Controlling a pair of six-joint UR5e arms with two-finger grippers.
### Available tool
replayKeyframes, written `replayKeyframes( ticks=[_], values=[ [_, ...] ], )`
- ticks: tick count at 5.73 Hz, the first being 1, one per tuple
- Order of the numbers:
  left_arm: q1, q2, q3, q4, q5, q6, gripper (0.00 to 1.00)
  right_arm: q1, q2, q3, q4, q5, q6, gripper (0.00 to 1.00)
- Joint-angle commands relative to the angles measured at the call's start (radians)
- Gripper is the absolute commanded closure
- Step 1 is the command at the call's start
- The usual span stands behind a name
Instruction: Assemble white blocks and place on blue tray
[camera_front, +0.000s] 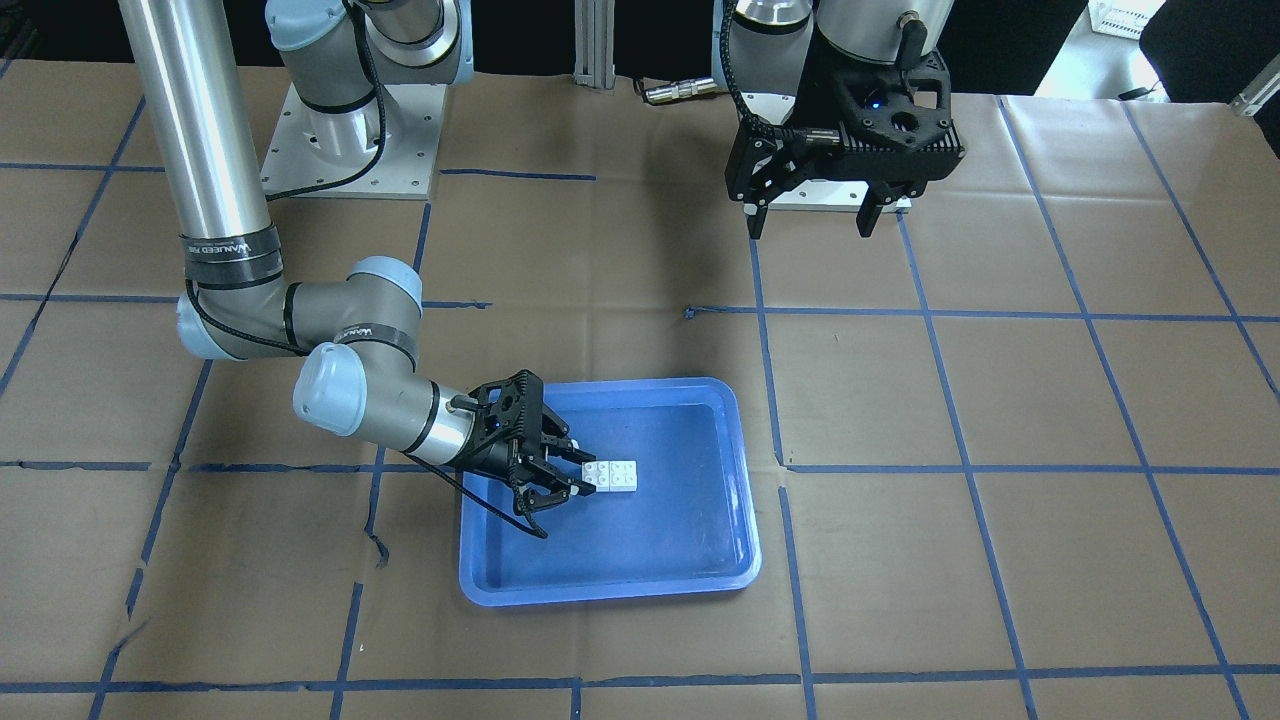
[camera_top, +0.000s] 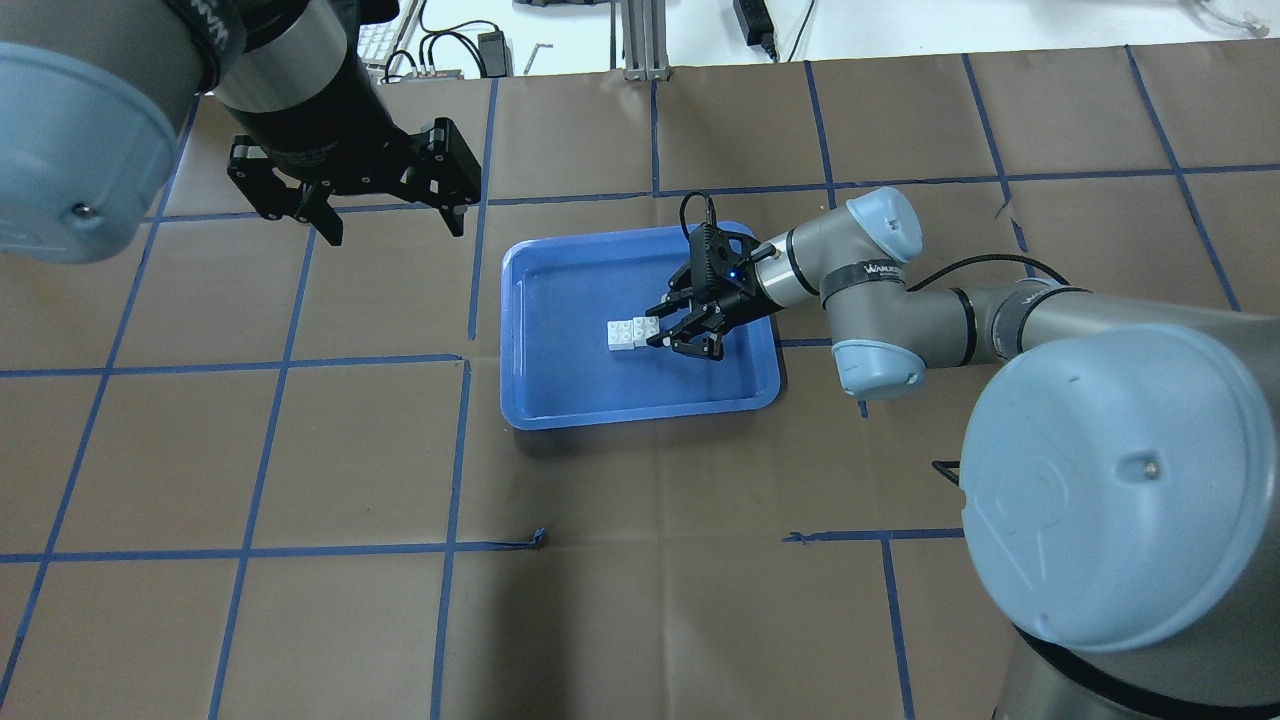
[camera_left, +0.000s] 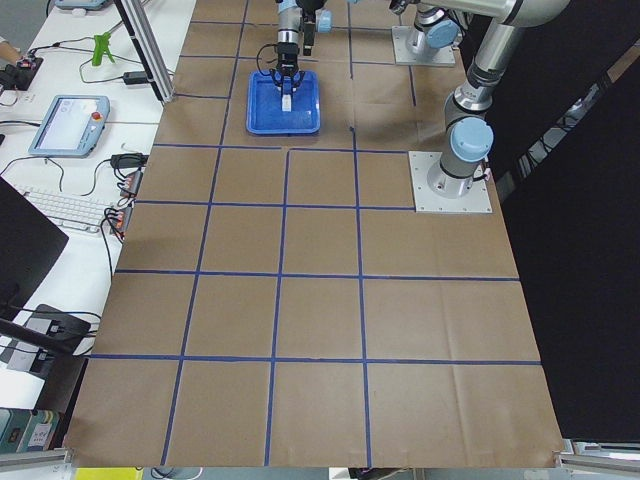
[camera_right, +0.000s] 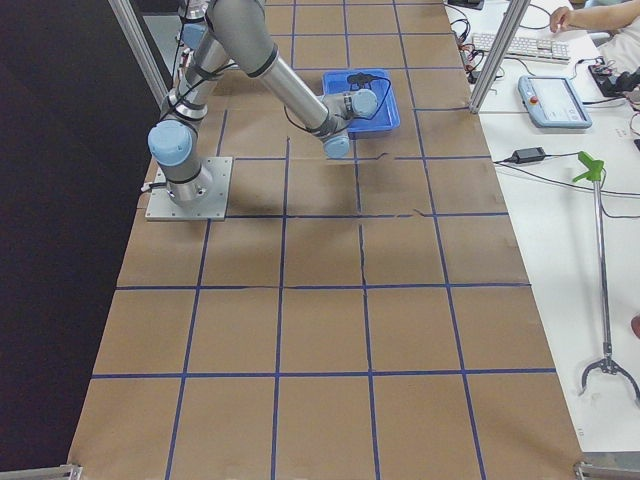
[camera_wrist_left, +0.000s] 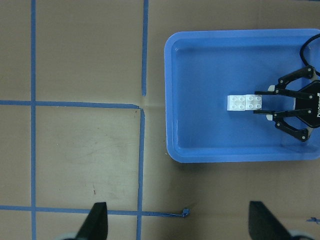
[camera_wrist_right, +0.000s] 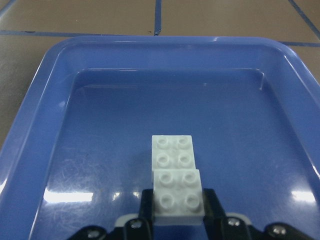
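Two white blocks lie joined end to end on the floor of the blue tray. My right gripper reaches low into the tray, and its fingers close on the sides of the nearer block. The right wrist view shows the blocks with the near one between the black pads, inside the tray. The overhead view shows the blocks, the right gripper and the tray. My left gripper is open and empty, held high above the table away from the tray.
The table is brown paper with a grid of blue tape lines. The left wrist view looks down on the tray and the blocks. The arm bases' metal plates stand at the robot's edge. A desk with a keyboard runs along the table's side opposite the arm bases.
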Motion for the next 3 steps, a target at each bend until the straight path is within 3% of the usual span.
replayKeyframes(
  ticks=[1, 3],
  values=[
    [0.000, 0.000, 0.000, 0.000, 0.000, 0.000, 0.01, 0.000, 0.000, 0.003, 0.000, 0.000, -0.001, 0.68],
    [0.000, 0.000, 0.000, 0.000, 0.000, 0.000, 0.01, 0.000, 0.000, 0.003, 0.000, 0.001, 0.001, 0.55]
  ],
)
